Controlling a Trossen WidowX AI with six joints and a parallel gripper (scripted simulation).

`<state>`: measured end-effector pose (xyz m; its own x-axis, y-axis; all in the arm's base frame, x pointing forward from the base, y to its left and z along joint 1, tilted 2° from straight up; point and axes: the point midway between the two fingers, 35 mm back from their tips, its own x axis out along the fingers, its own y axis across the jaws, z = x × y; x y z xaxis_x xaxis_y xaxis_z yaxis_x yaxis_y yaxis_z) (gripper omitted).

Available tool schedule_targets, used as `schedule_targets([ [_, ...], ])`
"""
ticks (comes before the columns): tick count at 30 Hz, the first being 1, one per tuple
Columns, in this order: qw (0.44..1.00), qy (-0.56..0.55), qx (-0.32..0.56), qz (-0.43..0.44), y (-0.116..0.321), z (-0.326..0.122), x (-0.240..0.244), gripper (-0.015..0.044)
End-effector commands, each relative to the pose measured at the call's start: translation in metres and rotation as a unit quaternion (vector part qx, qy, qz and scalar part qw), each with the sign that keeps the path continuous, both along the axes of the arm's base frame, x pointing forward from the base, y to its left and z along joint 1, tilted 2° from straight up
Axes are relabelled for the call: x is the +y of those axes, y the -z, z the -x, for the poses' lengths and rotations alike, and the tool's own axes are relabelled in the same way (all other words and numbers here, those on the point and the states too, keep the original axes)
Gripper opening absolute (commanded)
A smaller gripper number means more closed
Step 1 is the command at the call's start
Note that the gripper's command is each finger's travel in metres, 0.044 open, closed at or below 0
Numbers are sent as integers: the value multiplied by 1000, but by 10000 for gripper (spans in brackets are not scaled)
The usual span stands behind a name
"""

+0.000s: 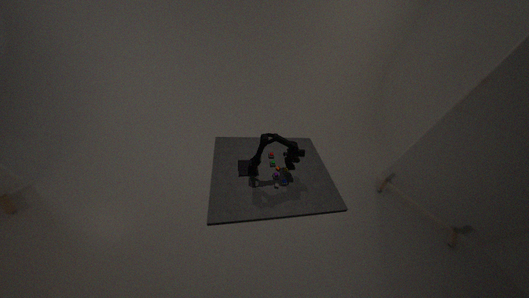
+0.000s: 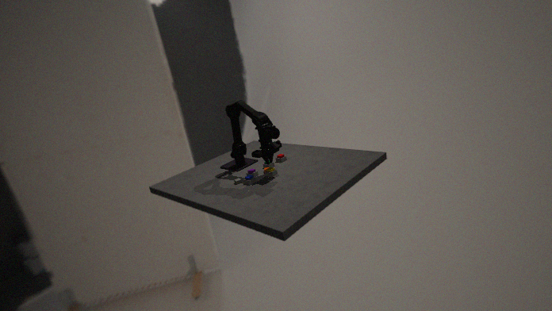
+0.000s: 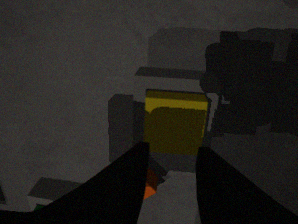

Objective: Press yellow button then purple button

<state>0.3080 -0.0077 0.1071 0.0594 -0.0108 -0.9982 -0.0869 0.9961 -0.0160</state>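
Hovering | claw [image 3: 172, 156] narrowed, empty | yellow button [image 3: 176, 121] square, facing up

The black arm [image 2: 238, 131] rises straight up from its base at the centre of the exterior view, bends at a high elbow, and drops its wrist steeply down. The claw [image 3: 172, 156] points downward, its two dark fingers drawn near together with only a narrow gap between them, nothing gripped there.
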Motion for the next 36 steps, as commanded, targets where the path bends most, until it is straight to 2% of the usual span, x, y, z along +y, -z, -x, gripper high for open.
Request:
schedule_targets([
  [1,1000,-1,2,3,3,1,-1,20],
  [36,1000,-1,2,3,36,-1,-1,20],
])
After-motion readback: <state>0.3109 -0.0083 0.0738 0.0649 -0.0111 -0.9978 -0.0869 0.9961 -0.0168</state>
